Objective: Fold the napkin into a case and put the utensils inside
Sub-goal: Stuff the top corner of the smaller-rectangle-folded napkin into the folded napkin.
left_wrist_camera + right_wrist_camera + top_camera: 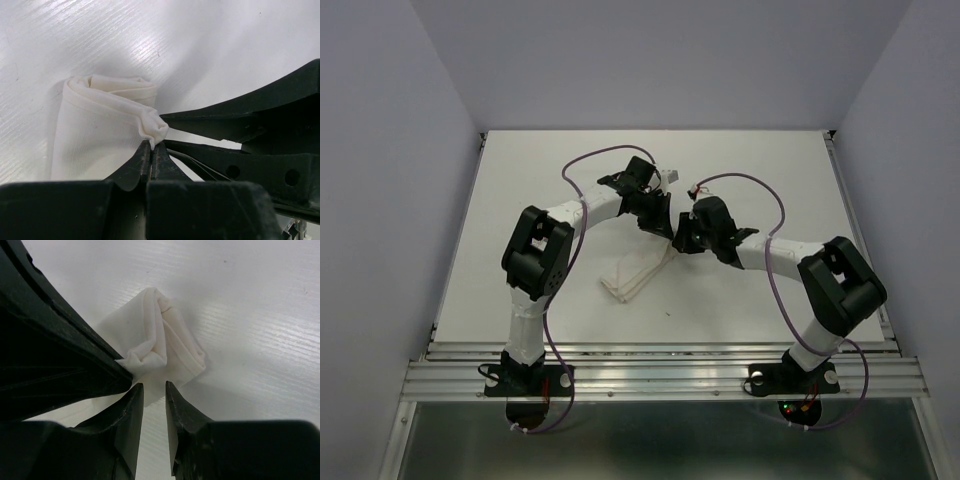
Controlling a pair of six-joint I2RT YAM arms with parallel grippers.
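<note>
Left claw pinches raised napkin corner; right claw slightly spread, just beside it, over white table.

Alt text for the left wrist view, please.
The left hand pinches shut on a bunched corner of the folded white napkin, which lies on the white tabletop. The right hand enters from the frame's right edge, fingers parted beside that corner.

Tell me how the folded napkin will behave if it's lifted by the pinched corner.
Likely floppy: the napkin bunches and wrinkles where the left gripper pinches it. Probably light, since it looks like thin layers. Its loose folds may sag open when raised.
</note>
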